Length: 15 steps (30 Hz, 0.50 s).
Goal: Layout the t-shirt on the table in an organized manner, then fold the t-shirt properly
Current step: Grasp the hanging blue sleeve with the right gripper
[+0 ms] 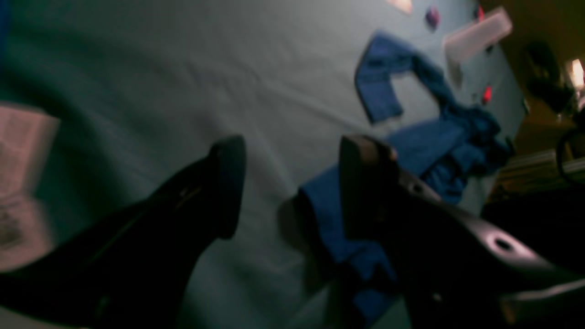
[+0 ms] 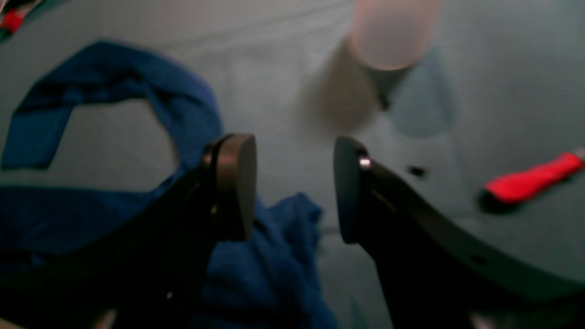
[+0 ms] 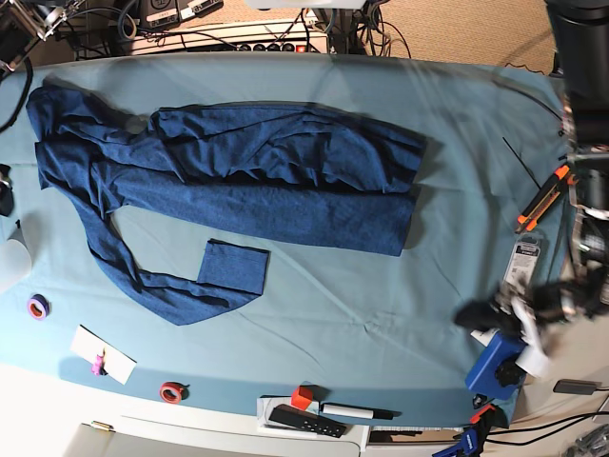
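Both black grippers stand spread and empty: the left gripper [image 1: 292, 185] above the table near the shirt's end, the right gripper [image 2: 295, 187] beside its bunched folds. The dark navy-blue knit t-shirt [image 3: 238, 181] lies crumpled lengthwise across the light teal cloth-draped table [image 3: 381, 314], one sleeve trailing. In my judgement each should pinch a single outer edge, not bunched layers, and draw apart to flatten it.

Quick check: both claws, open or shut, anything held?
Left claw: open, holding nothing.
Right claw: open, holding nothing, above the dark navy-blue knit t-shirt.
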Available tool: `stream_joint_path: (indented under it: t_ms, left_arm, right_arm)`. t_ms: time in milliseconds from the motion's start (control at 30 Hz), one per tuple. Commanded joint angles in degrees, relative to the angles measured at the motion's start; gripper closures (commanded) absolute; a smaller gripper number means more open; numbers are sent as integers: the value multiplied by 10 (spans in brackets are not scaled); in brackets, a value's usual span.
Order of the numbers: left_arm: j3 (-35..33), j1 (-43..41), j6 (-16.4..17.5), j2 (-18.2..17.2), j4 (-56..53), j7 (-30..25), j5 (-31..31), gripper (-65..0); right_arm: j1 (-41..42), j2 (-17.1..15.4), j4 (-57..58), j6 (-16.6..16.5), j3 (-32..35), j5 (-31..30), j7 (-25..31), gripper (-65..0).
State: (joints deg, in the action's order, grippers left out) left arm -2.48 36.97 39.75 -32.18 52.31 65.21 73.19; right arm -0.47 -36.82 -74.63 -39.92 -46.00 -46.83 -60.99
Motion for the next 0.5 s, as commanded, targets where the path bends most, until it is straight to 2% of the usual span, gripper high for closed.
stream_joint_path:
  t_ms: [0, 100, 167, 300, 467]
  left_arm:
    - [5, 28, 3, -14, 10, -30, -10, -335]
    - [5, 49, 3, -27, 10, -92, -81, -335]
    - [5, 66, 3, -43, 10, -122, -96, -335]
    - [5, 93, 3, -69, 10, -126, -102, -335]
    - [5, 90, 3, -86, 9, -126, -111, -335]
  right_arm:
    - [6, -17, -9, -1, 15, -12, 11, -277]
    - [6, -18, -9, -1, 84, -12, 12, -277]
    - [10, -17, -9, -1, 137, -11, 16, -277]
    - [44, -5, -9, -1, 218, 20, 16, -277]
    - [106, 46, -9, -1, 231, 60, 74, -276]
